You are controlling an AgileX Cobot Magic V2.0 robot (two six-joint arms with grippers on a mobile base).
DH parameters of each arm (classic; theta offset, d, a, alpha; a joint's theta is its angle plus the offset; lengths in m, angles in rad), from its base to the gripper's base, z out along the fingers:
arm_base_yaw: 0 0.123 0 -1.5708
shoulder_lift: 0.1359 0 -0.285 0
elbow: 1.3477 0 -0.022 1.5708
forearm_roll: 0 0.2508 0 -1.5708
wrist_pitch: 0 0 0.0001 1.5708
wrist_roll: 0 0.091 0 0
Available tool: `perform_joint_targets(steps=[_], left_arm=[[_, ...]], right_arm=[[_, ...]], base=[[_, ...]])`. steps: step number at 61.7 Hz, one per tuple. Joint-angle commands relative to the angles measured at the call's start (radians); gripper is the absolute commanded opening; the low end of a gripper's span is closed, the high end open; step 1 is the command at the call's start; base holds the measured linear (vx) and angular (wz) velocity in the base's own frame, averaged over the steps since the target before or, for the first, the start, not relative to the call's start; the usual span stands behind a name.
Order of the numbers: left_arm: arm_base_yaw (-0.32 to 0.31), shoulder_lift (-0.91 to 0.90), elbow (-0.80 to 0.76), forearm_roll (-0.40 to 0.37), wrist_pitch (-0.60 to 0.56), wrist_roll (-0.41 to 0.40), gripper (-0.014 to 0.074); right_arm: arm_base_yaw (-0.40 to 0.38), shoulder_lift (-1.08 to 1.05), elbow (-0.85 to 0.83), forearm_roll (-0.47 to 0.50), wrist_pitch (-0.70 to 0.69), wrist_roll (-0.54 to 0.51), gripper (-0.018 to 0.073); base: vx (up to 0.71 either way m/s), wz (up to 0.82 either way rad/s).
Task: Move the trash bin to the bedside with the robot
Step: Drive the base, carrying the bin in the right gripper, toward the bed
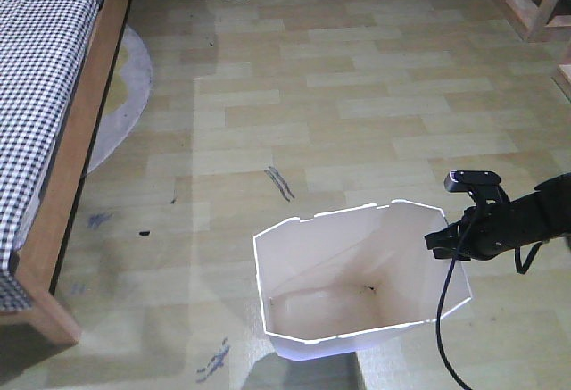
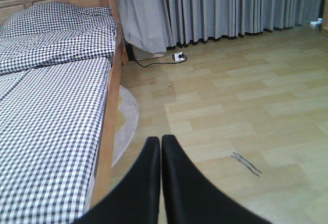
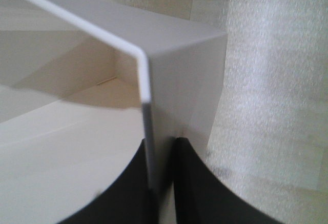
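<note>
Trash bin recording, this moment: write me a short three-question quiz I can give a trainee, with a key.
1. True or false: the left gripper holds the trash bin.
2. Where is the right gripper closed? A) on the bin's thin wall at the rim B) on the bin's base C) on nothing
3. Fill in: in the front view, the bed stands to the ___ of the bin.
Key: 1 false, it is shut on nothing; 2 A; 3 left.
</note>
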Motion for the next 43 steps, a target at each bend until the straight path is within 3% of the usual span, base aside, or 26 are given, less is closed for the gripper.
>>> perform_joint_targets(steps=[1, 43], left_arm=[[-0.006, -0.010, 0.029, -0.004, -0.073, -0.008, -0.0006], [-0.006, -0.010, 0.029, -0.004, -0.073, -0.008, -0.0006]], right_arm=[[-0.004, -0.072, -0.017, 0.060, 0.147, 0.010, -0.0007], [-0.004, -0.072, -0.017, 0.060, 0.147, 0.010, -0.0007]], base=[[0.41, 0.03], [0.41, 0.03]])
